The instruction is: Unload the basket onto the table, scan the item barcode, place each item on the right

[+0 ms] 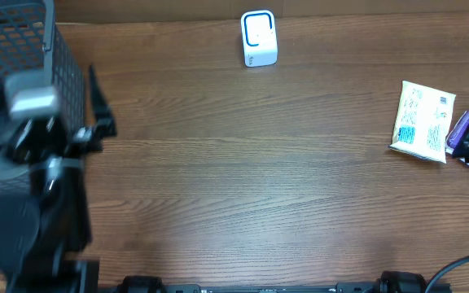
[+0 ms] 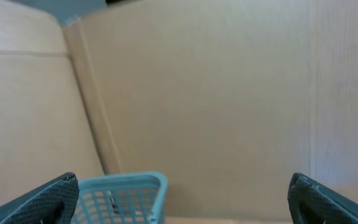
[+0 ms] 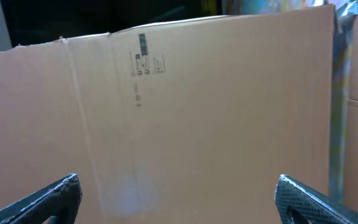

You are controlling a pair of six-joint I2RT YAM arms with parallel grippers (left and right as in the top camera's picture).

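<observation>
a: basket (image 1: 19,49), far left; contents not discernible. packet (image 1: 423,122) flat on table (image 1: 259,179), far right.
b: left gripper (image 2: 183,183), right gripper (image 3: 179,182): jaws spread wide, each holding nothing, touching nothing.

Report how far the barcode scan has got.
Done: nothing yet. The packet lies flat on the table at the right, well apart from the white scanner at the back edge. In hand: nothing; the left end effector, by the grey basket, and the right end effector, beside the packet, are both open and empty. Left: grasp the packet, carry it to the scanner, show its barcode.
</observation>
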